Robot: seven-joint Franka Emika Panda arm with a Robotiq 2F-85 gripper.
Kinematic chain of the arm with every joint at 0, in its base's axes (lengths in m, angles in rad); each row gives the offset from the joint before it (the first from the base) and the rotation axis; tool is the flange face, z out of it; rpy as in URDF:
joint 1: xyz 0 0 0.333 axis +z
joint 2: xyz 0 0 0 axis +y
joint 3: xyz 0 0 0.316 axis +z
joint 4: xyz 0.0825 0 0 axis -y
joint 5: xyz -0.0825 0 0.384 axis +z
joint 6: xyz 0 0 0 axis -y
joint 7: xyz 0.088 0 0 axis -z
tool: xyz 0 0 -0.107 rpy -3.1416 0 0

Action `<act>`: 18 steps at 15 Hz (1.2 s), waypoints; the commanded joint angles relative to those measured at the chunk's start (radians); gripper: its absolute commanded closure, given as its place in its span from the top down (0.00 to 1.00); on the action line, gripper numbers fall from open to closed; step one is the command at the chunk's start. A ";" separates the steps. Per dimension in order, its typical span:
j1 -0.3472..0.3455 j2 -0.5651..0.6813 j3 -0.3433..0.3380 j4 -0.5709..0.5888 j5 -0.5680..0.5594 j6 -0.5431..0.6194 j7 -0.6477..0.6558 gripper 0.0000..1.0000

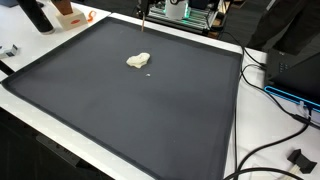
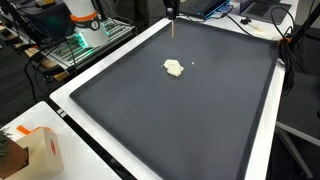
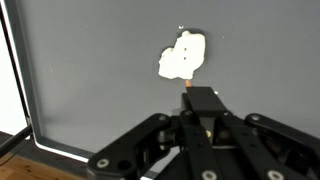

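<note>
Brown slender stick (image 3: pixel 188 84), pinched upright by the shut gripper (image 3: pixel 203 104), aimed its tip at the white crumpled lump (image 3: pixel 184 56) just ahead.

Dark mat (image 1: pixel 120 110) on white tbl (image 1: pixel 60 130); cables (image 1: pixel 285 115) at edge; cardboard box (image 2: pixel 40 150) nr corner.

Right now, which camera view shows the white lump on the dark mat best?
The wrist view: the white lump fills more of the picture and its uneven outline is clear, beyond the thin stick in the shut gripper. Both exterior views show the lump only as a small pale blob.
</note>
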 commanded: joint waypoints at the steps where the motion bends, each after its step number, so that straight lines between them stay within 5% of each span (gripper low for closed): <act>1: 0.000 -0.008 0.004 -0.005 0.000 0.000 0.000 0.03; 2: 0.001 -0.012 0.006 -0.005 -0.001 -0.002 0.000 0.13; 3: 0.002 -0.012 0.006 -0.005 -0.001 -0.003 0.000 0.13; 4: 0.059 -0.030 -0.071 0.001 0.034 -0.018 -0.027 0.13; 7: 0.059 -0.028 -0.072 0.001 0.035 -0.018 -0.028 0.13; 8: 0.059 -0.028 -0.072 0.001 0.035 -0.018 -0.028 0.03; 13: 0.299 0.006 -0.362 0.032 -0.091 -0.048 0.329 0.03; 18: 0.459 0.075 -0.526 0.029 -0.274 -0.016 0.687 0.03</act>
